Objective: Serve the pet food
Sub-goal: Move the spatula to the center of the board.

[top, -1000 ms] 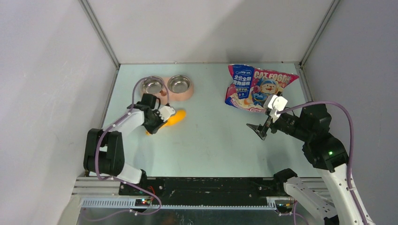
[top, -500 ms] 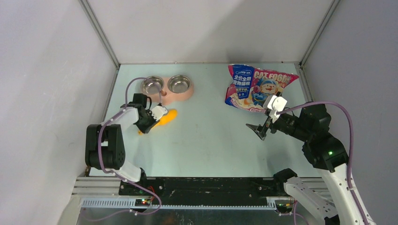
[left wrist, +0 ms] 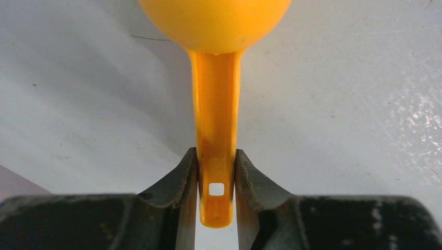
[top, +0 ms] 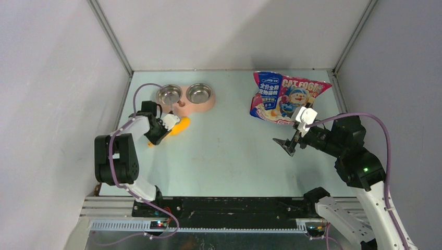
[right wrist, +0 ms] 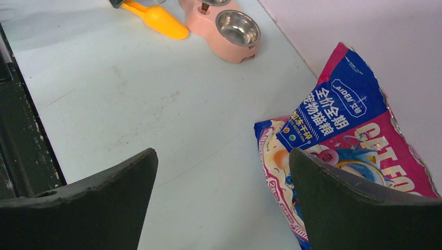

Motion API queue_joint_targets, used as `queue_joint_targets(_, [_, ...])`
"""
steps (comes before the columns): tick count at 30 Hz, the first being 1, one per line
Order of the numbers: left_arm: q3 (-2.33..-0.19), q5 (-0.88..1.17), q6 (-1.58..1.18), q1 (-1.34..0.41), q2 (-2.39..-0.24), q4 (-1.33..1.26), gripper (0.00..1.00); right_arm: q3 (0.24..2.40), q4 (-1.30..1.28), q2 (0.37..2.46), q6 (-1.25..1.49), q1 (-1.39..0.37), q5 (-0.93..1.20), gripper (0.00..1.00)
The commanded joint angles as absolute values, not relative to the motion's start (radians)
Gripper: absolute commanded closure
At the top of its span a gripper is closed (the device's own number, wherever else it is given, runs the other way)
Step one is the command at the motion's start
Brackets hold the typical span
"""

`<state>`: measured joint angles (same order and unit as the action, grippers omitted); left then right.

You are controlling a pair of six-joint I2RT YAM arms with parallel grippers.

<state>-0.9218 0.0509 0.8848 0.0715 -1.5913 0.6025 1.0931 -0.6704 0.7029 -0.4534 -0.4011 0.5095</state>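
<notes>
**Scoop drifts left, away from the bag**

Top view: the left gripper [top: 158,136] is clamped on the handle of the orange scoop [top: 180,126]. Over the last second it has carried the scoop left across the table [top: 234,161], so it now sits just below the pink feeder [top: 186,97] and farther from the cat food bag [top: 284,98]. The bag lies at the far right. The right gripper [top: 285,145] hasn't moved and hangs near the bag's lower edge, jaws spread wide.

Left wrist: jaws narrow, pinching the handle near its end. Whether the scoop holds anything can't be told.

Right wrist: nothing between the jaws. The one feeder bowl seen clearly is bare steel, and no kibble shows.

Judgement: nothing served yet; the scoop must go back to the bag.
</notes>
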Motion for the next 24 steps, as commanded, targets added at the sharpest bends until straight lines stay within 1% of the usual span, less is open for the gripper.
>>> queue_joint_targets(1, [-0.952, 0.056, 0.916, 0.081, -1.584, 0.600, 0.69, 1.096, -0.634, 0.699, -0.459, -0.408, 0.496, 0.01])
queue_joint_targets(2, [-0.953, 0.059, 0.918, 0.081, -1.581, 0.609, 0.64, 1.096, -0.633, 0.699, -0.457, -0.408, 0.496, 0.00])
queue_joint_targets(3, [-0.958, 0.063, 0.921, 0.080, -1.571, 0.613, 0.61, 1.095, -0.631, 0.699, -0.456, -0.408, 0.496, 0.00])
queue_joint_targets(4, [-0.960, 0.065, 0.922, 0.081, -1.565, 0.623, 0.56, 1.096, -0.632, 0.699, -0.455, -0.408, 0.496, 0.00])
queue_joint_targets(5, [-0.964, 0.068, 0.926, 0.081, -1.552, 0.628, 0.53, 1.096, -0.630, 0.698, -0.453, -0.408, 0.495, 0.00])
queue_joint_targets(6, [-0.967, 0.069, 0.926, 0.081, -1.544, 0.639, 0.48, 1.096, -0.629, 0.698, -0.453, -0.407, 0.495, 0.00])
queue_joint_targets(8, [-0.971, 0.069, 0.929, 0.081, -1.517, 0.651, 0.43, 1.096, -0.626, 0.698, -0.451, -0.407, 0.494, 0.00])
queue_joint_targets(12, [-1.013, 0.095, 0.913, 0.081, -1.452, 0.713, 0.39, 1.097, -0.616, 0.698, -0.443, -0.408, 0.484, 0.01])
queue_joint_targets(16, [-1.088, 0.154, 0.865, 0.071, -1.334, 0.784, 0.29, 1.097, -0.593, 0.702, -0.418, -0.406, 0.464, 0.00])
queue_joint_targets(17, [-1.113, 0.158, 0.858, 0.055, -1.315, 0.802, 0.23, 1.097, -0.583, 0.702, -0.413, -0.406, 0.456, 0.01])
queue_joint_targets(18, [-1.135, 0.156, 0.838, 0.027, -1.275, 0.806, 0.19, 1.097, -0.567, 0.704, -0.398, -0.406, 0.436, 0.01])
queue_joint_targets(19, [-1.143, 0.149, 0.825, -0.003, -1.252, 0.805, 0.10, 1.097, -0.556, 0.707, -0.388, -0.406, 0.420, 0.00])
queue_joint_targets(20, [-1.151, 0.116, 0.796, -0.027, -1.209, 0.798, 0.06, 1.097, -0.523, 0.710, -0.361, -0.403, 0.370, 0.00])
queue_joint_targets(21, [-1.165, 0.091, 0.781, -0.089, -1.185, 0.777, 0.02, 1.097, -0.503, 0.713, -0.341, -0.401, 0.339, 0.00])
queue_joint_targets(22, [-1.180, 0.034, 0.753, -0.126, -1.144, 0.764, 0.01, 1.097, -0.456, 0.721, -0.305, -0.390, 0.273, 0.01])
queue_joint_targets(24, [-1.210, -0.076, 0.718, -0.298, -1.092, 0.719, 0.00, 1.105, -0.398, 0.745, -0.251, -0.363, 0.184, 0.00])
